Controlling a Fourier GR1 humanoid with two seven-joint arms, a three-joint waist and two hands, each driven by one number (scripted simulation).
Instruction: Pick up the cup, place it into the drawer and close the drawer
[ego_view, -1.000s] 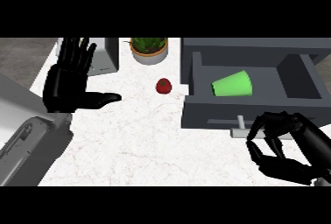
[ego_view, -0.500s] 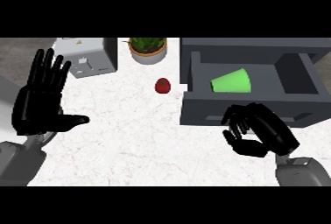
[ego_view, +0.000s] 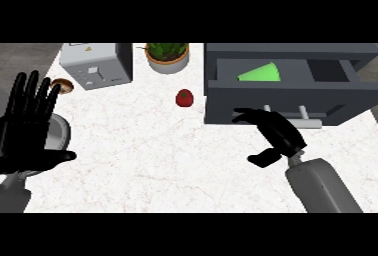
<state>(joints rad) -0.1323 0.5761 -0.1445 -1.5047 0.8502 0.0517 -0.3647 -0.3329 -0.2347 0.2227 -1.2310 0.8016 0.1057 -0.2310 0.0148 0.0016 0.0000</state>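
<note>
The green cup (ego_view: 259, 73) lies on its side inside the open grey drawer (ego_view: 221, 102), in its left part. My right hand (ego_view: 275, 131) is in front of the drawer, its relaxed fingers against the drawer's front panel, just left of the pale bar handle (ego_view: 306, 121). It holds nothing. The thumb hangs lower, off the panel. My left hand (ego_view: 28, 127) rests open at the left edge, fingers up, far from the drawer.
A grey box-shaped appliance (ego_view: 96, 65) and a potted plant (ego_view: 167, 55) stand at the back. A small red fruit (ego_view: 184, 98) lies on the white counter left of the drawer. A brown object (ego_view: 63, 86) and a grey round dish (ego_view: 57, 134) sit near my left hand.
My right hand has moved left and up from in front of the handle to the drawer's front panel, and its fingers have straightened. The left hand has drifted left. The cup stays in the drawer.
</note>
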